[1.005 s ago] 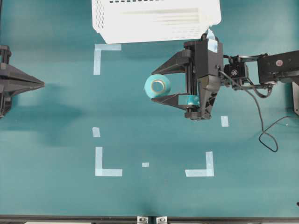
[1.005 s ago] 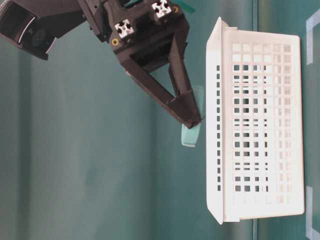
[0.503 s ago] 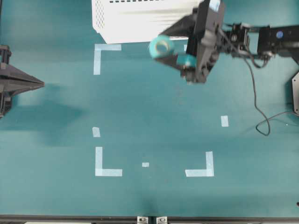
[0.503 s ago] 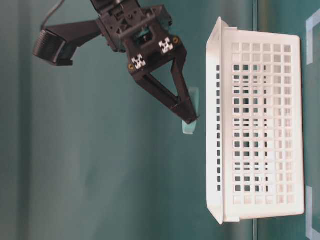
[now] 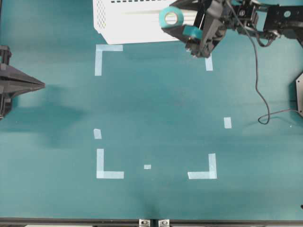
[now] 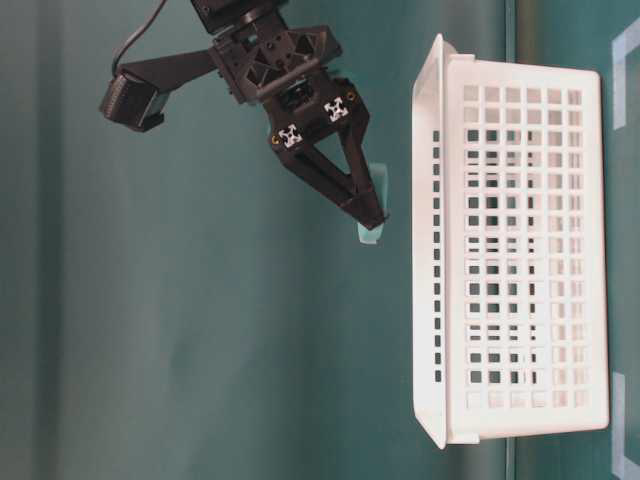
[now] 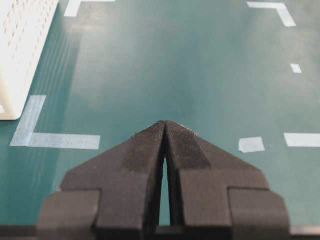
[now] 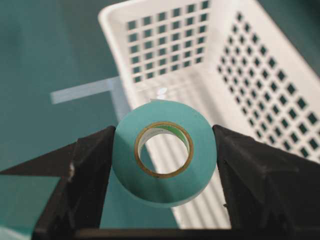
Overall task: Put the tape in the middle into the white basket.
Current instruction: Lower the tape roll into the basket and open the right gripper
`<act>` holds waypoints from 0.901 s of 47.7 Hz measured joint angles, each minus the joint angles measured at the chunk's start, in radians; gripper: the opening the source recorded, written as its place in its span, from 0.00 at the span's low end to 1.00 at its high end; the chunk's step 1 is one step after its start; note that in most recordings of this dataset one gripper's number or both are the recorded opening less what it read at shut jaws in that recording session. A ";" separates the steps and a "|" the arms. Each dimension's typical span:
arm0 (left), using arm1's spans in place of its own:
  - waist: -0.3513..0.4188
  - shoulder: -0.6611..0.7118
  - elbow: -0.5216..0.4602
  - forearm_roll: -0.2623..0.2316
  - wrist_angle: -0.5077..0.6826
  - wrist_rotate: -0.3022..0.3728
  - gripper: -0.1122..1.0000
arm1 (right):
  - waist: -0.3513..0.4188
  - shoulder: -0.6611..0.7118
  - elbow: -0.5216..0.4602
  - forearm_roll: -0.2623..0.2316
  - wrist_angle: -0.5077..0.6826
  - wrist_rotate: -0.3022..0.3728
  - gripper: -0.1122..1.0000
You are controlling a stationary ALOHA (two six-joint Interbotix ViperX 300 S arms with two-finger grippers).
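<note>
One tape (image 5: 171, 16) clamped in right hand (image 5: 179, 19) over white basket (image 5: 137, 23) rim, left hand (image 5: 40, 85) at desk (image 5: 156, 109) edge, table-level tape (image 6: 372, 205) above basket (image 6: 510, 250), left wrist fingers (image 7: 145, 155) together, right wrist tape (image 8: 165, 152) pinched.
</note>
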 measured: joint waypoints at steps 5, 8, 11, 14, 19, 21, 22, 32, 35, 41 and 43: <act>0.000 0.000 0.000 0.000 0.000 0.000 0.00 | -0.026 0.000 -0.002 -0.002 0.000 0.000 0.71; 0.000 0.000 0.000 0.000 0.000 0.000 0.00 | -0.041 0.000 0.000 -0.002 0.000 0.002 0.71; 0.000 0.000 0.000 0.000 0.000 0.002 0.00 | -0.057 0.000 0.000 -0.002 0.000 0.002 0.71; 0.000 0.002 0.000 0.000 0.000 0.000 0.00 | -0.071 0.000 0.000 -0.002 0.000 0.002 0.71; 0.000 0.000 0.000 -0.002 0.000 0.000 0.00 | -0.094 0.000 0.000 0.000 -0.002 0.003 0.71; 0.000 0.000 0.000 0.000 0.000 0.000 0.00 | -0.101 0.000 0.002 -0.002 -0.002 0.005 0.71; 0.000 0.000 0.000 0.000 0.000 0.000 0.00 | -0.106 0.000 0.002 -0.002 -0.003 0.005 0.71; 0.005 0.000 0.000 0.000 -0.002 0.000 0.00 | -0.129 0.000 0.005 -0.005 -0.003 0.002 0.71; 0.006 0.000 0.000 0.000 -0.002 0.000 0.00 | -0.129 0.000 0.006 -0.011 -0.003 0.000 0.71; 0.011 0.000 0.000 0.000 0.000 0.002 0.00 | -0.129 0.000 0.005 -0.015 -0.008 0.005 0.71; 0.011 0.000 0.000 0.000 0.000 0.000 0.00 | -0.129 0.000 0.005 -0.015 -0.009 0.005 0.71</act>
